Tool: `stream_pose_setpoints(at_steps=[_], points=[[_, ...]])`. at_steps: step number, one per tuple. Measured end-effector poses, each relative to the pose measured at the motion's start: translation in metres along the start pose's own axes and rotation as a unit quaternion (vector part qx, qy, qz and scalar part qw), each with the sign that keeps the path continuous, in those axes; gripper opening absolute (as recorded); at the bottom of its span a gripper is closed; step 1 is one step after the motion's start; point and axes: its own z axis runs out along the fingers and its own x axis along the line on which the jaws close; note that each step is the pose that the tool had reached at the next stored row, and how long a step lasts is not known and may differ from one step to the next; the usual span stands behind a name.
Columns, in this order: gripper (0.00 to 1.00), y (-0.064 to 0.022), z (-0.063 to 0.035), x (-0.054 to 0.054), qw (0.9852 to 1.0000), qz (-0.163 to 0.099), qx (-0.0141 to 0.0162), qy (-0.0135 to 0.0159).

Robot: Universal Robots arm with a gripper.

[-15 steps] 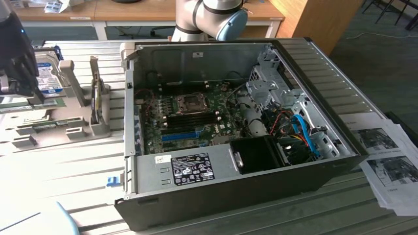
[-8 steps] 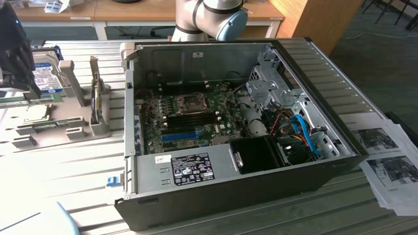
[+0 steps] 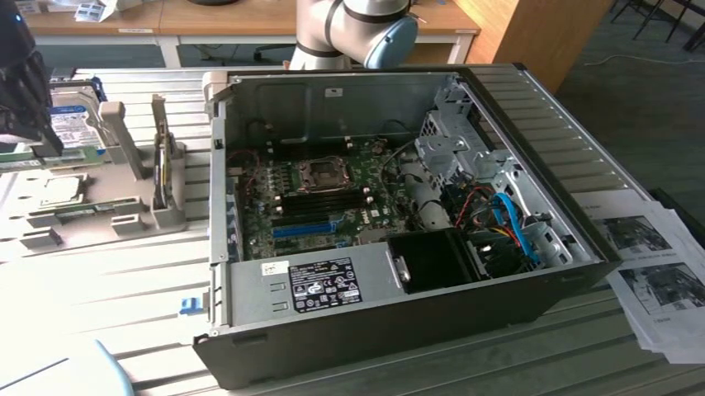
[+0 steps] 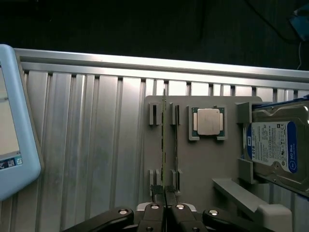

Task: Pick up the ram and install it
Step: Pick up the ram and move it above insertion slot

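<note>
Black gripper, fingers closed on thin green circuit-board ram edge-up over grey holder; likely light, stiff, fragile, so pinch top edge.

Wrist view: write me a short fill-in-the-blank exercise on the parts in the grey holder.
1. The square chip lying between the ram and the hard drive is a ___.
2. The hard drive's label is white and ___.
3. The end effector is lined up with one end of the ___.
Missing words: processor; blue; ram.
</note>
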Motion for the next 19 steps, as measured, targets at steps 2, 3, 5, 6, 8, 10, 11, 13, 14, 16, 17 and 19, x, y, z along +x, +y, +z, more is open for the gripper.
stream_pose_setpoints(at_steps=[2,3,5,6,8,10,11,13,14,16,17,19], points=[[0.11,0.0002,-0.0042,0.0,1.0,0.0,0.0,0.0],[0.11,0.0003,-0.0066,0.0,1.0,0.0,0.0,0.0],[0.11,0.0005,-0.0111,-0.001,1.0,0.0,0.0,0.0],[0.11,0.0007,-0.0134,-0.001,1.0,0.0,0.0,0.0],[0.11,0.0009,-0.018,-0.001,1.0,0.0,0.0,0.0],[0.11,0.0011,-0.0226,-0.001,1.0,0.0,0.0,0.0],[0.11,0.0012,-0.0244,-0.001,1.0,0.0,0.0,0.0],[0.11,0.0014,-0.0282,-0.001,1.0,0.0,0.0001,0.0],[0.11,0.0015,-0.0302,-0.001,1.0,0.0,0.0001,0.0],[0.11,0.0017,-0.0345,-0.002,1.0,0.0,0.0,0.0],[0.11,0.0018,-0.0365,-0.002,1.0,0.0,0.0001,-0.0001],[0.11,0.002,-0.0406,-0.002,1.0,0.0,0.0,0.0]])
